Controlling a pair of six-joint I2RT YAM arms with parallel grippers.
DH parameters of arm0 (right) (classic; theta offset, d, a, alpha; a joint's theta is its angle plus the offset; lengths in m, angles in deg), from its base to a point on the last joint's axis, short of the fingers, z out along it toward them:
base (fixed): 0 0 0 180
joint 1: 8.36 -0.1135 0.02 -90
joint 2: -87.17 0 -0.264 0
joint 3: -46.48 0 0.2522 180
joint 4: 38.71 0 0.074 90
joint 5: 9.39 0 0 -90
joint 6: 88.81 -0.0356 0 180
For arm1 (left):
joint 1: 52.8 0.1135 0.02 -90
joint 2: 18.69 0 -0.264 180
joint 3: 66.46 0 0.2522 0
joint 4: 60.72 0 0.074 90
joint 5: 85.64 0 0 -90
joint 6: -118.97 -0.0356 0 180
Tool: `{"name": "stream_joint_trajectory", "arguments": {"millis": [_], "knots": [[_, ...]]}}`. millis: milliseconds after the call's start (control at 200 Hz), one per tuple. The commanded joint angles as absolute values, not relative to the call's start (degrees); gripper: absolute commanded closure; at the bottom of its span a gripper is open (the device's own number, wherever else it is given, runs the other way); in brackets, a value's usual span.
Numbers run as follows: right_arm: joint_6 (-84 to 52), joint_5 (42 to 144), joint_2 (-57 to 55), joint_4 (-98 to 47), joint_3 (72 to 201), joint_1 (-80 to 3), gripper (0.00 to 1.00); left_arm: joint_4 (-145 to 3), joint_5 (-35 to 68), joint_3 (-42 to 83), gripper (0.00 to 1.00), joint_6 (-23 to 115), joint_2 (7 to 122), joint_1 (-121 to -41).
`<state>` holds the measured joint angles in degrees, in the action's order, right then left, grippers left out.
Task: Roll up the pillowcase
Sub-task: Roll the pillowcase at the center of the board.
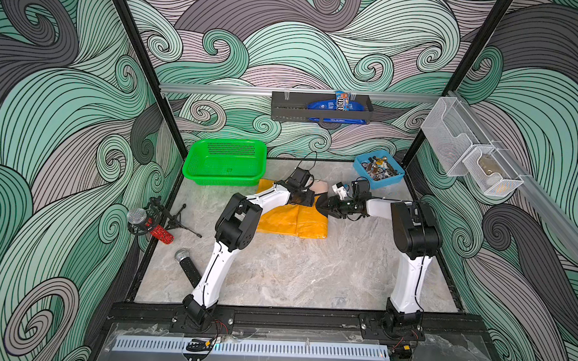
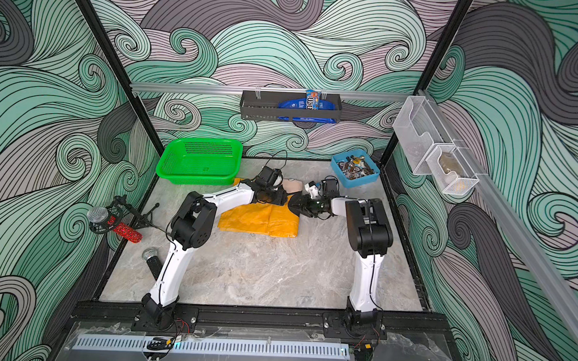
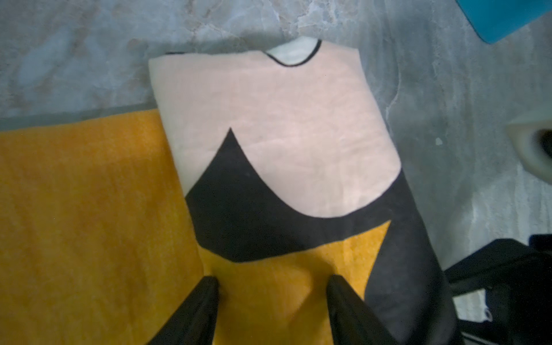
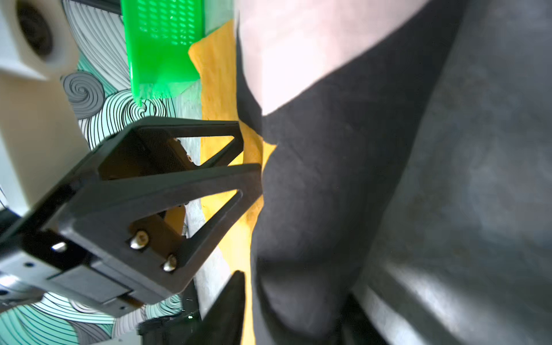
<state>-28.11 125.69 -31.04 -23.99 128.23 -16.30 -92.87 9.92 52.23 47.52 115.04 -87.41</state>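
Both tools sit at the pillowcase (image 1: 293,221)'s folded right flap, left tool (image 3: 271,286) spread apart over it, right tool (image 1: 326,207) seemingly pinching it, probably to begin rolling.

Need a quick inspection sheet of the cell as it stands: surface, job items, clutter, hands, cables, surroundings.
Surface: marble-look table.
Job's things: pillowcase, partly folded, pink-and-black print showing at the far end.
Clutter: green basket; blue bin of small parts; red mic on a stand; black mic.
Hands: left hand open over the pillowcase; right hand at its edge, grip unclear.
Cables: black cable loops off the left wrist.
Surroundings: wall rack with packets; mesh bins on the side rail.
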Motion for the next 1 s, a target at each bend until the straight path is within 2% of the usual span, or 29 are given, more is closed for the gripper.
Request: {"name": "stream_joint_trajectory", "arguments": {"millis": [0, 80, 205, 355, 550, 770, 906, 991], "knots": [[-28.92, 126.74, -28.45, -25.98, 128.06, -15.90, 0.77, -95.54, 12.72, 53.92, 0.37, 46.81, 112.75, -87.32], [-28.92, 126.68, -27.73, -25.95, 127.36, -15.61, 0.91, -95.91, 13.79, 53.91, 0.36, 47.02, 110.82, -87.10], [-28.54, 125.48, -25.00, -25.79, 124.87, -14.55, 0.97, -97.05, 14.74, 53.19, 0.36, 47.14, 107.79, -86.96], [-25.52, 122.71, -21.12, -21.24, 121.24, -12.04, 0.99, -96.79, 15.83, 48.27, 0.36, 47.42, 103.70, -86.82], [-18.76, 112.73, -16.09, -7.55, 120.65, -8.67, 1.00, -94.29, 16.47, 40.03, 0.35, 47.93, 100.30, -86.66], [-18.78, 105.68, -13.75, 0.34, 124.35, -8.95, 0.91, -92.02, 18.46, 34.22, 0.35, 49.20, 99.89, -86.64], [-20.59, 104.72, -14.32, 2.78, 128.14, -9.89, 0.81, -91.18, 18.67, 31.55, 0.35, 49.33, 99.85, -86.33], [-22.02, 105.39, -14.51, 2.80, 129.92, -10.72, 0.71, -90.85, 18.69, 30.27, 0.35, 49.42, 99.62, -85.87]]}}
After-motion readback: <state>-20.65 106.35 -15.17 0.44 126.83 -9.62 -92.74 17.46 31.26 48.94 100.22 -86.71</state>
